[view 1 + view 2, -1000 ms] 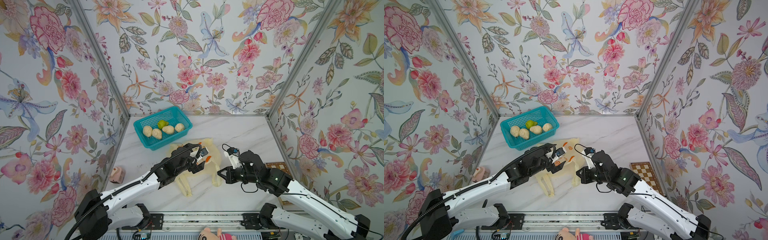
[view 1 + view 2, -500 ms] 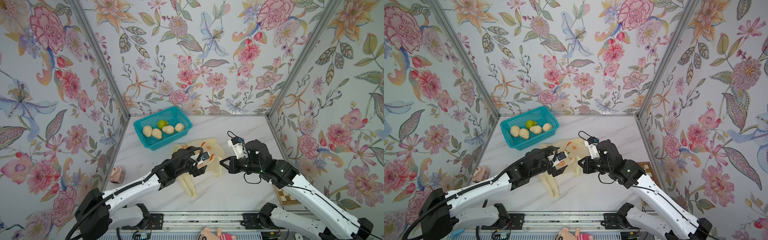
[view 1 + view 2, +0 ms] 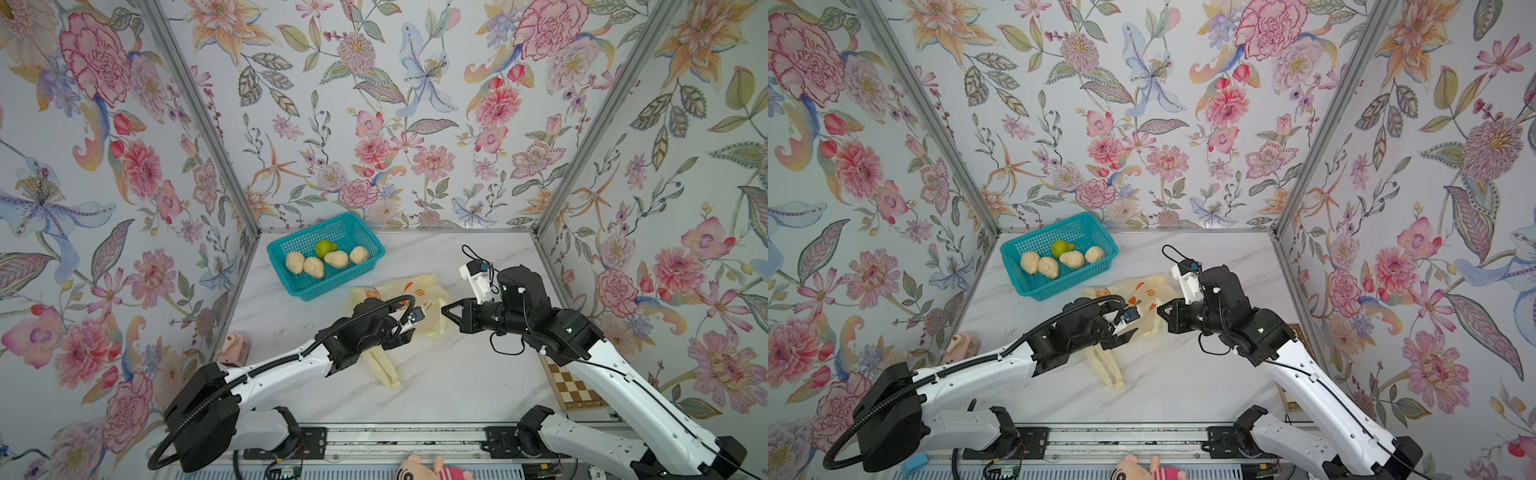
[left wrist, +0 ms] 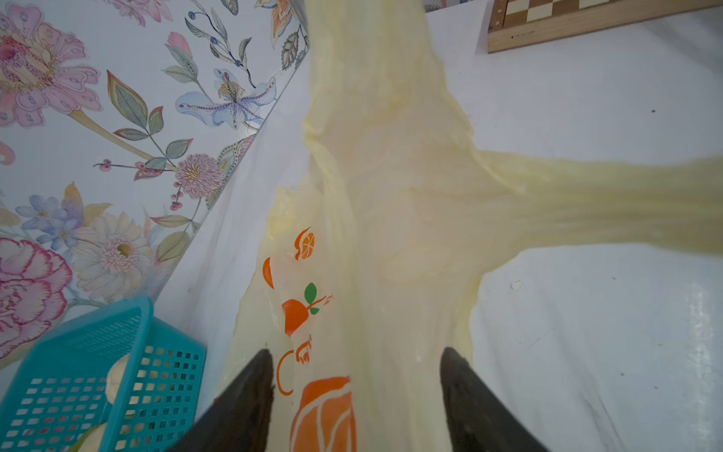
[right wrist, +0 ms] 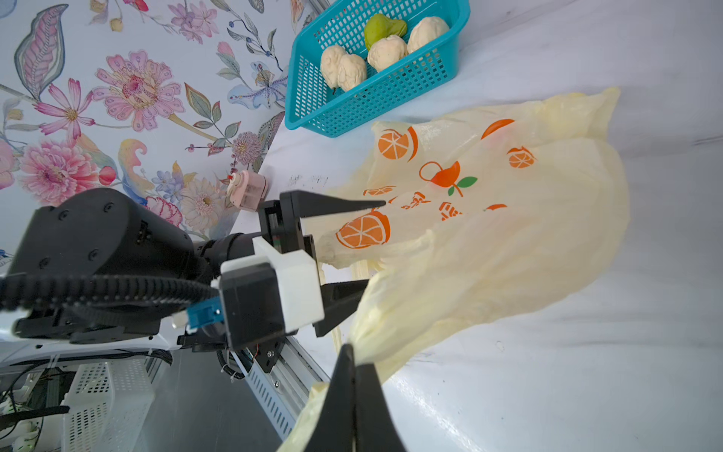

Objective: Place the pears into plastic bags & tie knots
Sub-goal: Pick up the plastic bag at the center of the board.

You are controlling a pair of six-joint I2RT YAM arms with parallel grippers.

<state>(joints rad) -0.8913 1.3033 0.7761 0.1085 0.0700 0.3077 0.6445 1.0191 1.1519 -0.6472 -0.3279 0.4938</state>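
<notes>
Several pears (image 3: 324, 261) (image 3: 1057, 261) (image 5: 365, 51), cream ones and one green (image 3: 325, 248), lie in the teal basket (image 3: 332, 289) (image 3: 1054, 291) at the back left. The pale-yellow plastic bag (image 3: 419, 286) (image 3: 1144, 289) (image 5: 508, 219) (image 4: 391, 195) with orange prints lies mid-table. My left gripper (image 3: 415, 323) (image 3: 1136, 323) (image 4: 356, 352) (image 5: 375, 242) straddles the bag near its mouth, jaws apart, film between them. My right gripper (image 3: 444, 309) (image 3: 1159, 309) (image 5: 348, 349) is shut on a bag handle, holding it raised. The other handle strip (image 3: 382, 370) lies flat toward the front. No knots show.
A chessboard (image 3: 575, 388) (image 4: 587, 23) lies at the right front under my right arm. A pink toy (image 3: 235, 349) (image 5: 248, 189) sits by the left wall. A plush toy (image 3: 428, 471) lies beyond the front rail. Floral walls close in three sides.
My right gripper has lifted and moved toward the back with the bag handle pinched in it. My left gripper's jaws have narrowed around the bag. The loose handle strip shifted slightly right.
</notes>
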